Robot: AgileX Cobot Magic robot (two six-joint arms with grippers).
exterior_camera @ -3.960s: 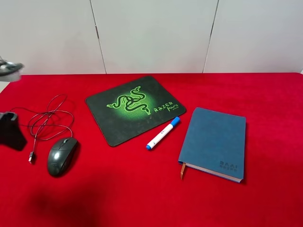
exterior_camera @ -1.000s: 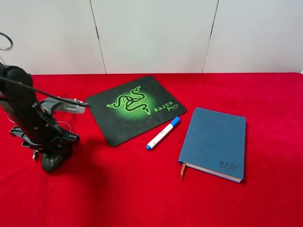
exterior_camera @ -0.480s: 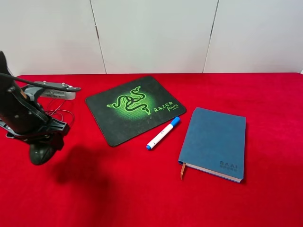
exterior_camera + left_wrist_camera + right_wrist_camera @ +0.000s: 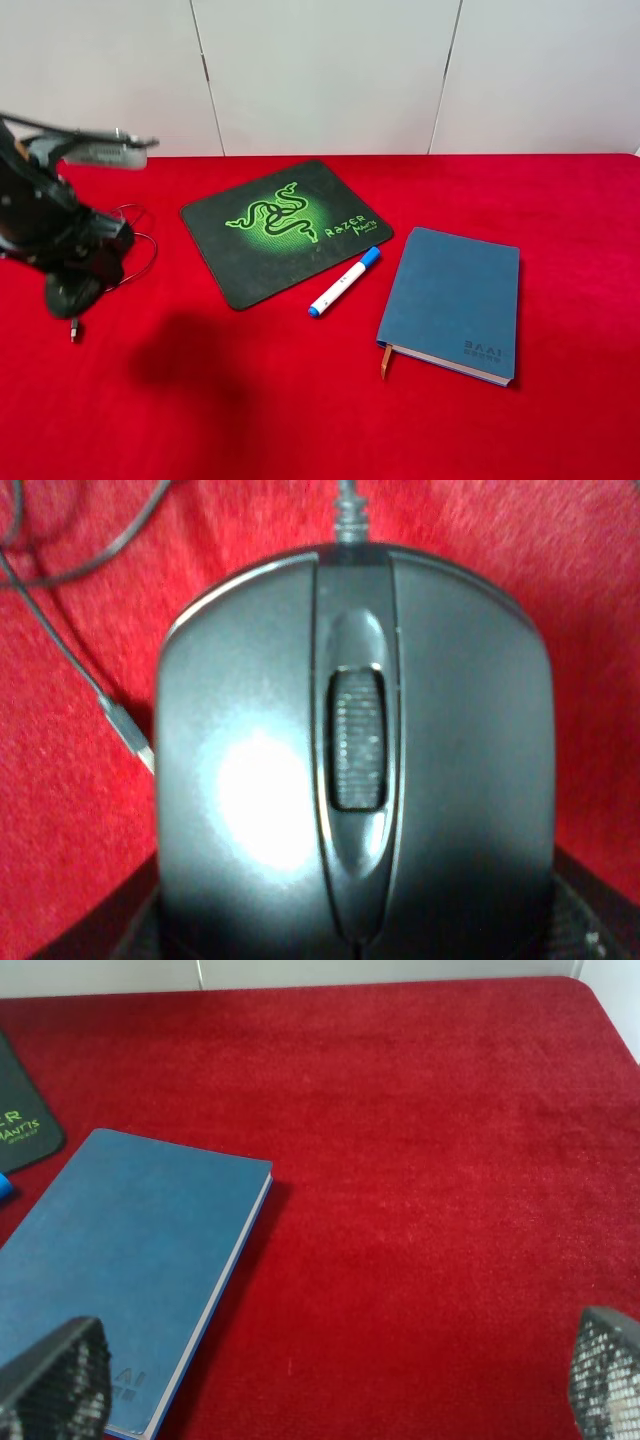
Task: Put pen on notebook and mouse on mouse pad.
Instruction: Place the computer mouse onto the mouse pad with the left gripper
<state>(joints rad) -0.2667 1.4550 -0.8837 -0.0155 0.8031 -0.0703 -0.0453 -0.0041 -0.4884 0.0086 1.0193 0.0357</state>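
— Gripping the mouse by both flanks: is that what the left gripper does?

— It looks so. Its dark pads sit against the mouse's sides at the rear, leaving wheel and buttons free. I judge that suits a carry to the mouse pad. Mouse and gripper are near the table's left edge. The mouse is clear of the red cloth.

— And the cable?

— Looped on the cloth beside the mouse, its USB plug loose toward the front edge. It could drag.

— The rest?

— The pad lies angled, back of the table's middle, well apart from the mouse. The pen lies just beside the pad's front-right side, between it and the notebook, which is right of centre. The right gripper hangs above the cloth by the notebook, fingers spread wide and empty, placed, I judge, for the pen.
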